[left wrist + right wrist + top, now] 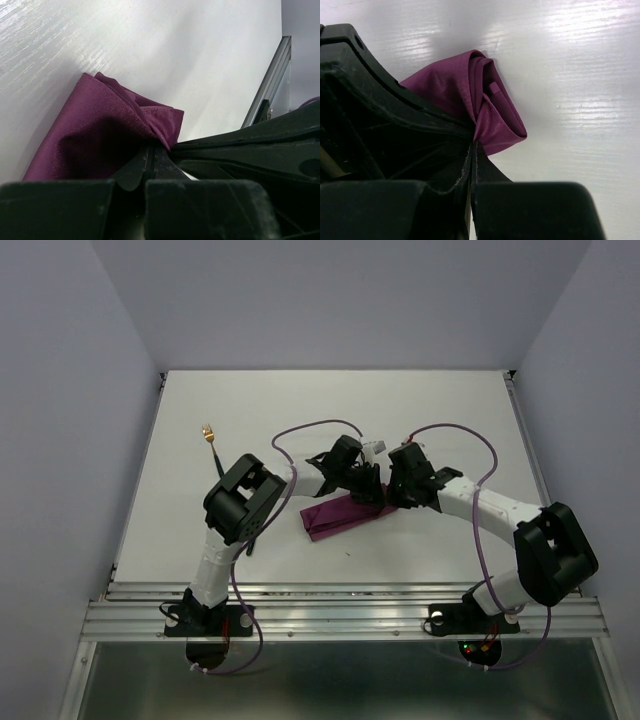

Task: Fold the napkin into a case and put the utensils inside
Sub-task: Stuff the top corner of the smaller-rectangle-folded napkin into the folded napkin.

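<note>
In the left wrist view the left gripper (152,150) has its two dark fingers (135,172) pressed together at lower centre of the frame. A peaked corner of the plum-purple napkin (100,135) is nipped between their tips. The cloth spreads from that pinch to the left and up in soft layered folds, lying on the white table (150,45). The right arm's black body fills the lower right, and an aluminium rail (272,82) runs up the right edge. In the right wrist view the right gripper (473,147) is likewise closed. Its fingers (487,170) meet at lower centre on a bunched, rolled end of the napkin (490,110), which rises above them toward the middle of the frame. The left gripper's black housing covers the left side. From the top camera the left gripper (372,495) and the right gripper (393,498) meet tip to tip near the centre of the table (450,410), both at the right end of the napkin (335,517). The napkin lies as a narrow folded strip slanting down to the left, just below centre. In the upper left of the table, well apart from the cloth, lies a fork (208,432), gold head uppermost. Its black handle runs down behind the left arm's elbow. I cannot pick out the knife with any certainty.
</note>
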`<state>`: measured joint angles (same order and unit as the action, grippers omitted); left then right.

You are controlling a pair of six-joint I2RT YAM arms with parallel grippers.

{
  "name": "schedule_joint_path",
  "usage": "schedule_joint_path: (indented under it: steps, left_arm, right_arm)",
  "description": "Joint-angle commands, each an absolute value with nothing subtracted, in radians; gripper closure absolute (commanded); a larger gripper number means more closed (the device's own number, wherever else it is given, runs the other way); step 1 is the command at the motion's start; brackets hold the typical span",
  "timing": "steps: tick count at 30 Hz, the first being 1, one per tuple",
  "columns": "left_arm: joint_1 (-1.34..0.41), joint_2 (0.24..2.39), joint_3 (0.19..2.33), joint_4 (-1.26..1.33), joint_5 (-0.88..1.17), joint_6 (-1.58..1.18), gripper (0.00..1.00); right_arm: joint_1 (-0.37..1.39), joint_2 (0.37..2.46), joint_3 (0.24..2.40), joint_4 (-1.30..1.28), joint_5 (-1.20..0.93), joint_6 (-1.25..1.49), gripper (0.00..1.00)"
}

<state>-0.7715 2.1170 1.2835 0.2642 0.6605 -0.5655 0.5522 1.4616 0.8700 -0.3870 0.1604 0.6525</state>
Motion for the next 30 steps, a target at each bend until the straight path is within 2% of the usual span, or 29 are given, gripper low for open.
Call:
schedule_joint_path:
  steps: [1,11,30]
  left_arm:
    - [-0.776,2.0,1.295,0.246,0.669,-0.528,1.0]
    - [-0.769,1.956,1.269,0.176,0.647,-0.462,1.0]
    - [-0.787,2.124,1.423,0.163,0.663,-0.48,1.0]
  right_arm:
    - [0.561,1.387,0.841,-0.344,0.199,0.667,0.99]
    - [0.561,1.353,0.773,-0.253,0.161,0.666,0.99]
    - [0.561,1.356,0.755,-0.221,0.118,0.69,0.99]
